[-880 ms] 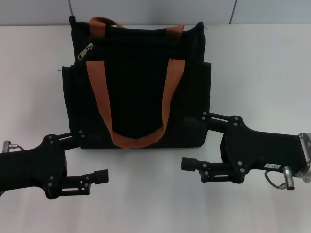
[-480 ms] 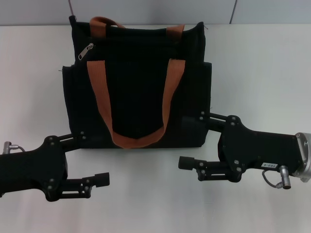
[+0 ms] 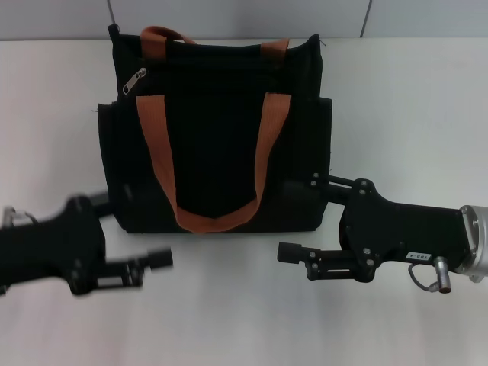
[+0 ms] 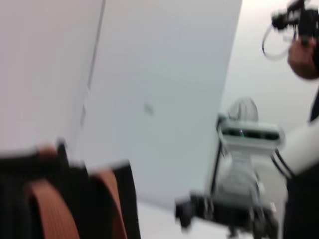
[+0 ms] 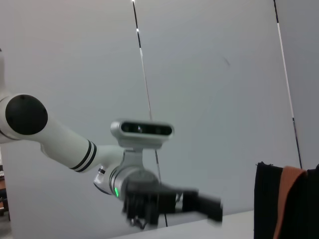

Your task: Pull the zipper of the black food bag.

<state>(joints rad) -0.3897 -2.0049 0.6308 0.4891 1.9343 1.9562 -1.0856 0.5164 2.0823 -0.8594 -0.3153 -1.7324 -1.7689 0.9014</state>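
Note:
The black food bag (image 3: pixel 213 130) lies on the white table with its two orange-brown handles (image 3: pixel 156 145) facing me. The zipper (image 3: pixel 135 80), a small silver pull tab, sits at the bag's upper left corner. My left gripper (image 3: pixel 137 229) is open and blurred by motion at the bag's lower left corner, well below the zipper. My right gripper (image 3: pixel 302 216) is open at the bag's lower right corner, its upper finger against the bag's edge. The bag also shows in the left wrist view (image 4: pixel 75 199) and in the right wrist view (image 5: pixel 289 199).
The white table (image 3: pixel 412 99) stretches to both sides of the bag and in front of it. A grey wall (image 3: pixel 244 15) runs behind. The right wrist view shows my left gripper (image 5: pixel 169 199) and its wrist camera (image 5: pixel 142 130) farther off.
My left gripper has moved up toward the bag's lower left corner and is blurred. My right gripper has shifted slightly left. The bag has not moved.

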